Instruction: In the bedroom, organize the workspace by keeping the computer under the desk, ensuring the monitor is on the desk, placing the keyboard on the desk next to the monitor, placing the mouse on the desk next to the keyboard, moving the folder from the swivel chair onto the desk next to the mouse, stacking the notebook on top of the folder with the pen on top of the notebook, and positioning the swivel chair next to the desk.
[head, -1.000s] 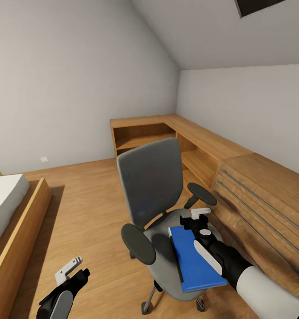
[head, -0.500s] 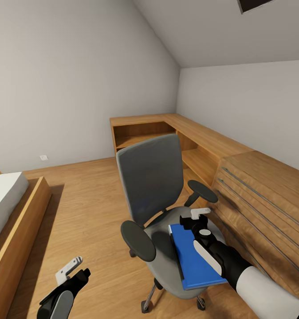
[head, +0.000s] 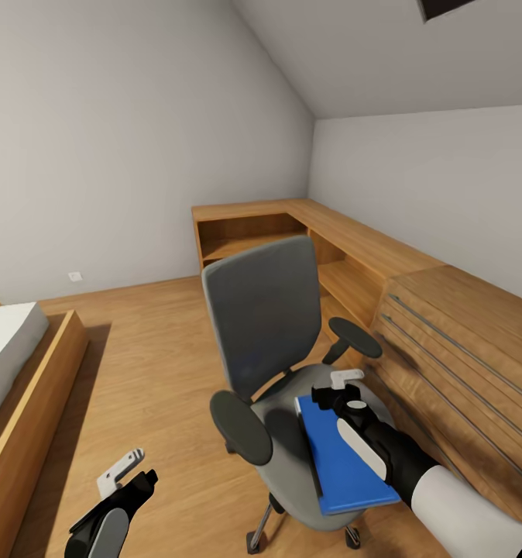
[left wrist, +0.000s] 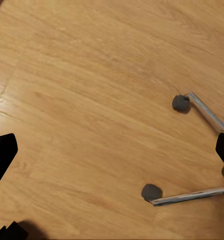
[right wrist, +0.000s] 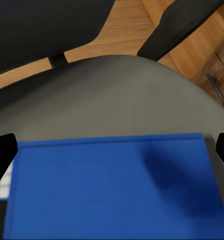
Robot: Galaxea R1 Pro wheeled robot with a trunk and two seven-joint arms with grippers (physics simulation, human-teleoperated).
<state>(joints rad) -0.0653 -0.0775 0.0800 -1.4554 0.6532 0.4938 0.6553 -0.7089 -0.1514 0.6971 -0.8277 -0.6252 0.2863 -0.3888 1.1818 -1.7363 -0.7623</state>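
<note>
The right gripper [head: 340,385] was held low over the seat of the swivel chair [head: 280,364], just above the far edge of the folder [head: 345,459], which lay flat on the grey seat cushion directly beneath the right forearm. From the right wrist view the folder [right wrist: 112,187] was seen spread across the space between the two dark fingertips, with the seat cushion of the swivel chair [right wrist: 116,95] beyond it and a black armrest [right wrist: 179,25] farther off. The fingers were set wide apart, at either side of the folder, and nothing was gripped between them; whether the folder was touched could not be told. The left gripper [head: 125,470] was held low and well apart from the chair, over the wooden floor [head: 152,372]. In the left wrist view its fingertips were seen spread wide with nothing between them, and two chrome legs with castors [left wrist: 151,192] of the chair base lay ahead of it. A light wooden counter [head: 385,263] with long bar handles stood beyond the right gripper, just past the chair.
</note>
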